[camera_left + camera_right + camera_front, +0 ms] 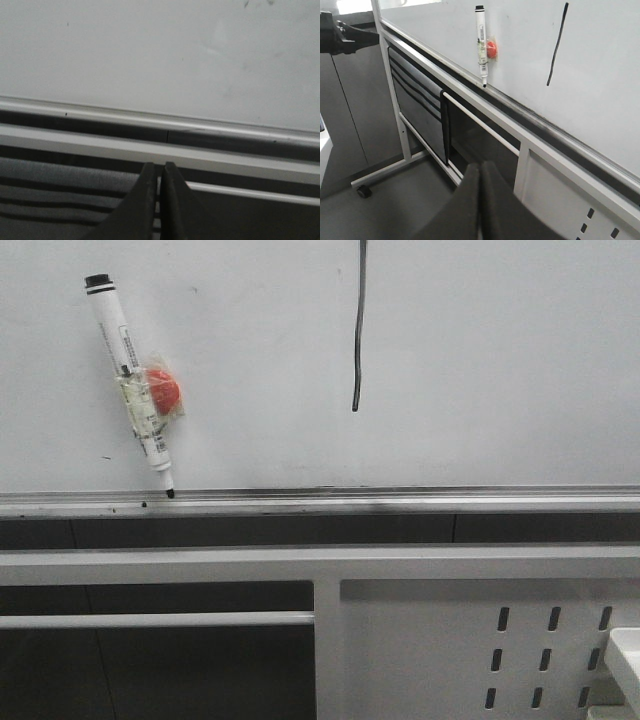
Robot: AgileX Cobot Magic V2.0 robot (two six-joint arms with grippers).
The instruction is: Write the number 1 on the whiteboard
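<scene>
The whiteboard [480, 360] fills the upper front view, with a silver rail [400, 502] along its lower edge. A black stroke, the number 1 [358, 330], runs down the board right of middle; it also shows in the right wrist view [557, 45]. A white marker [130, 380] with a red magnet [163, 388] hangs tilted on the board at left, tip on the rail; the right wrist view shows it too [481, 42]. My left gripper [158, 170] is shut and empty below the rail. My right gripper [480, 170] is shut and empty, away from the board.
A white perforated metal panel [480, 640] and grey frame bars [300, 565] sit under the board. The stand's leg with a caster [364, 191] rests on the grey floor. The left arm [340, 37] shows at the far left of the right wrist view.
</scene>
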